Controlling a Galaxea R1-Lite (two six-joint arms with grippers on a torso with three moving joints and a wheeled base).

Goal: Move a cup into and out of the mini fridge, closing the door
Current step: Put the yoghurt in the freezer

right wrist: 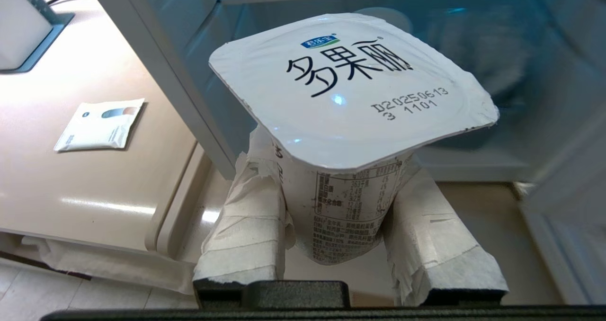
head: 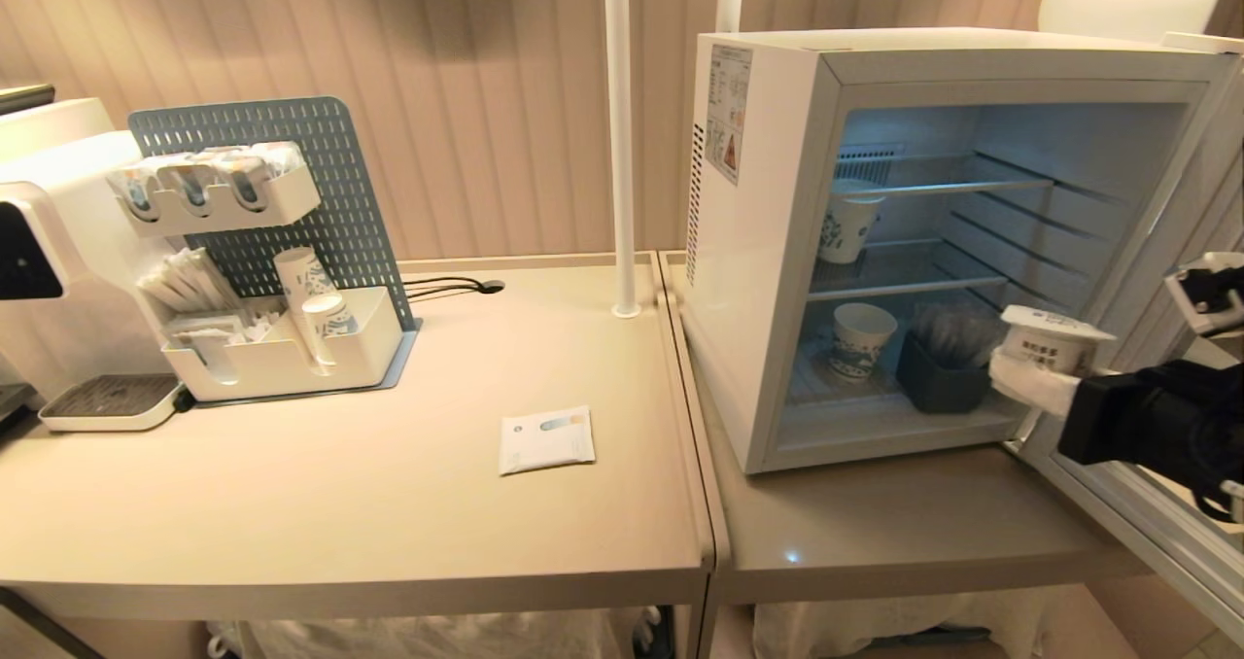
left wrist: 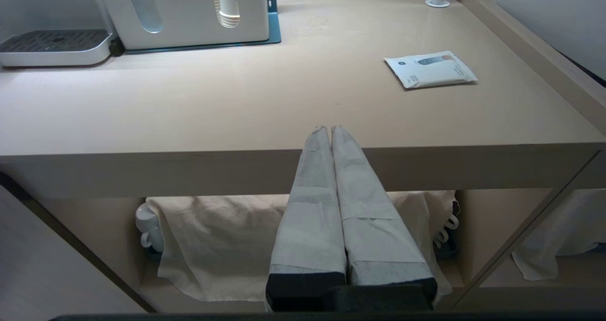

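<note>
Gripping the small white tapered plastic cup (right wrist: 348, 122) by its sides, the right gripper (right wrist: 341, 212) holds it upright at the open front of the boxy white mini fridge (head: 768, 251), lower right corner. Grey-blue glass door (head: 1157, 518) swung open. Left gripper (left wrist: 330, 131) clenched empty, at the beige table's (left wrist: 236, 103) front edge.

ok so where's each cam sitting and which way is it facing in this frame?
Head: up on the robot, looking down at the tables and open mini fridge; right tool holds the cup.
Left wrist: behind the shut left tool, low at the table edge.
Right wrist: behind the right tool, facing into the fridge, cup close up.
All three show the white sachet.
</note>
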